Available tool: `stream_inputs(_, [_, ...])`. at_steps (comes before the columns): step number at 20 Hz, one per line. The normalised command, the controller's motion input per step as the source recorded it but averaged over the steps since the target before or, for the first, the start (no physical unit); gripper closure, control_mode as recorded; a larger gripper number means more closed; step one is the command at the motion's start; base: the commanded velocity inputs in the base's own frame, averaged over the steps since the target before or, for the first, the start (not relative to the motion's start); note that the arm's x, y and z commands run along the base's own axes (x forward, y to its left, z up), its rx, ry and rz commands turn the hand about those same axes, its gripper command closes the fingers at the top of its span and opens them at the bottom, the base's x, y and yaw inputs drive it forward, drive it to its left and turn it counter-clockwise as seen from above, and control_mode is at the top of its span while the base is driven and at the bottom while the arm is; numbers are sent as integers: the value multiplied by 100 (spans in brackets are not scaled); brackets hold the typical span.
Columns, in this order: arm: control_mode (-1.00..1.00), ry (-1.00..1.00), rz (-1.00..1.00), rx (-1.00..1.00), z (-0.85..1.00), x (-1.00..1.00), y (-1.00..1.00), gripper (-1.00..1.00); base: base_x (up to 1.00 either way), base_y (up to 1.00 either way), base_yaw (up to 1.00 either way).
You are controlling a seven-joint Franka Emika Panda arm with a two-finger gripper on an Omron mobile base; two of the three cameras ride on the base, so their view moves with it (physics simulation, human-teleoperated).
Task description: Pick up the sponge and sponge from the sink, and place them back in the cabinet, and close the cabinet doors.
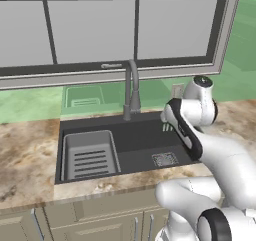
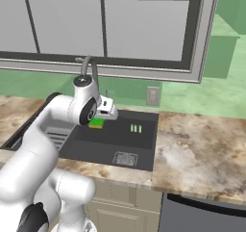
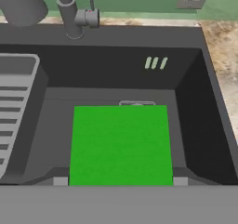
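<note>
Bright green sponge (image 3: 121, 145) clamped between fingertips (image 3: 60, 181), lifted above sink (image 3: 190, 102) floor; drain behind, grey rack (image 3: 16, 107) off to one side. First pickup apparently done; stowing, second sponge, cabinet doors outstanding.

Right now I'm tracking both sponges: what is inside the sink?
Inside the sink: a grey rack, the drain. The green sponge, in the gripper, hangs above. What lies beneath is covered.
</note>
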Motion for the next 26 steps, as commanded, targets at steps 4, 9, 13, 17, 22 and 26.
stream_inputs(4, [-100,0,-1,0,39,-19,0,100,0,0,0])
stream_inputs(9, [-100,0,-1,0,39,-23,0,100,0,0,0])
stream_inputs(13, [-100,0,0,0,43,-37,0,100,0,0,0])
stream_inputs(17, [-100,-1,0,0,42,-38,0,100,0,0,0])
stream_inputs(22, [-100,-1,0,0,42,-39,0,100,0,0,0])
stream_inputs(26, [-100,-2,0,0,24,-33,0,100,0,0,0])
